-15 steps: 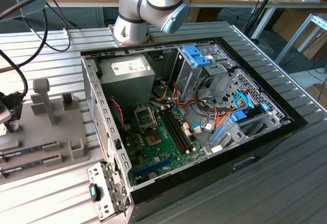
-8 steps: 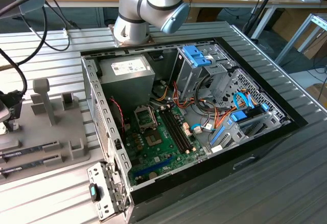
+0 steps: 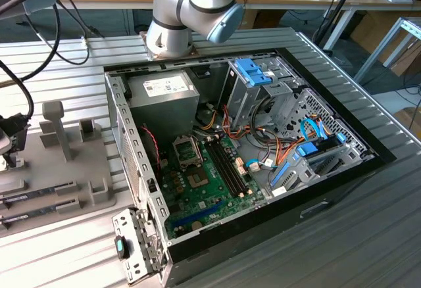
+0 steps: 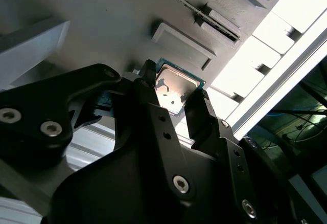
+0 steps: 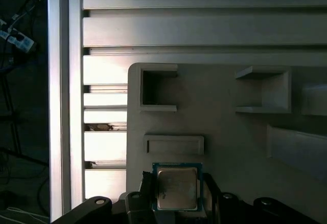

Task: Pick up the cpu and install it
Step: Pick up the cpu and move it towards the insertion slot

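Grip check: the cpu [image 5: 177, 188] is pinched by two opposite edges in the gripper [image 4: 173, 98], metal face left clear, which I judge holds it level for seating (lifted or resting, I can't tell). Behind it is the grey fixture plate [image 3: 72, 163], at the exterior view's left, beside the open computer case [image 3: 128, 137].

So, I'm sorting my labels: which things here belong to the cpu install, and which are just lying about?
Job: cpu, gripper, motherboard socket.
Lying about: memory sticks, power supply, blue bracket.
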Robot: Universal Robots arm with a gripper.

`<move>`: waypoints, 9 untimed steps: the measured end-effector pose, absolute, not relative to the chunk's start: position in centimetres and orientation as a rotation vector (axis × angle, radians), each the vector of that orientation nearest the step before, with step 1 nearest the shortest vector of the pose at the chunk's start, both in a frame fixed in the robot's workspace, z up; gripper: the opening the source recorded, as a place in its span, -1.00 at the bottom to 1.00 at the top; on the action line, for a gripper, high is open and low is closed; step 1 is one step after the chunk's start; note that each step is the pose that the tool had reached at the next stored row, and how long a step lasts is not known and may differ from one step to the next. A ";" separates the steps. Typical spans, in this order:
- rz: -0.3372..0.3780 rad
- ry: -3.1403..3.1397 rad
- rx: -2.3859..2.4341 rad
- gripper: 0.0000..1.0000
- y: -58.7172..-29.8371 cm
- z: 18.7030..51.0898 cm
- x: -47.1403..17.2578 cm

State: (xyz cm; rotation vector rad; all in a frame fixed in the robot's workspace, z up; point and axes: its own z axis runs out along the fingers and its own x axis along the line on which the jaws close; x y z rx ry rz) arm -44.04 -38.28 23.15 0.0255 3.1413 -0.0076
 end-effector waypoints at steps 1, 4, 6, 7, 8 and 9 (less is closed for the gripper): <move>-0.008 3.141 0.025 -0.05 -38.3 23.2 -44.0; -0.008 3.141 0.025 -0.05 -38.3 23.6 -44.0; -0.007 3.141 0.025 -0.05 -38.3 23.6 -44.0; -0.007 3.141 0.025 -0.05 -38.3 23.7 -44.0; -0.008 3.141 0.025 -0.05 -38.3 23.7 -44.0; -0.008 3.141 0.025 -0.05 -38.2 23.7 -44.0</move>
